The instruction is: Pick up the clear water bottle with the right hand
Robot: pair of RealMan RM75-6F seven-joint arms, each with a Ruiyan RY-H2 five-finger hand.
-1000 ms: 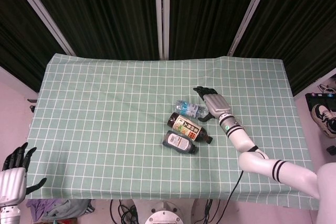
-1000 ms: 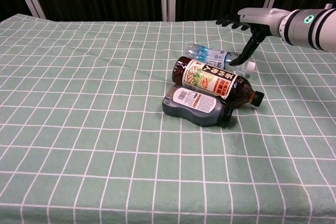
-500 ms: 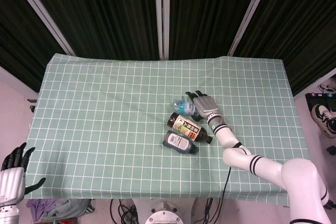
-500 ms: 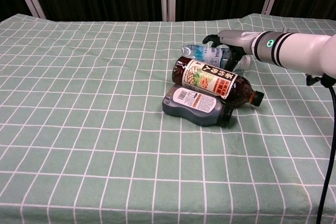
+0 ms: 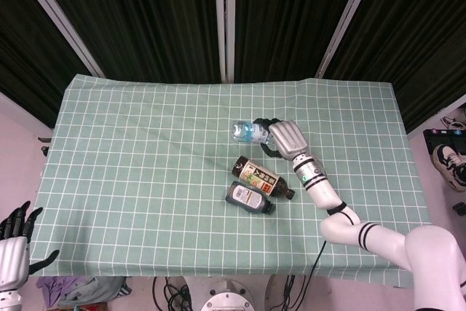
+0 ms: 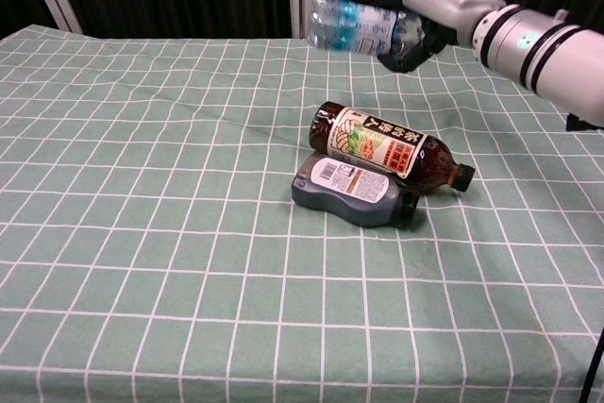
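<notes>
Water bottle (image 6: pixel 354 25) is up off the table (image 5: pixel 145 143), lying sideways in the right hand (image 6: pixel 425 16), whose fingers wrap its capped end; it hangs over the middle of the cloth toward the far edge. Below it and nearer the front edge, a brown tea bottle (image 6: pixel 387 146) and a grey bottle (image 6: pixel 351 192) lie on their sides, touching each other. The left hand (image 5: pixel 14 256) sits off the table's front left corner, holding nothing, fingers spread.
</notes>
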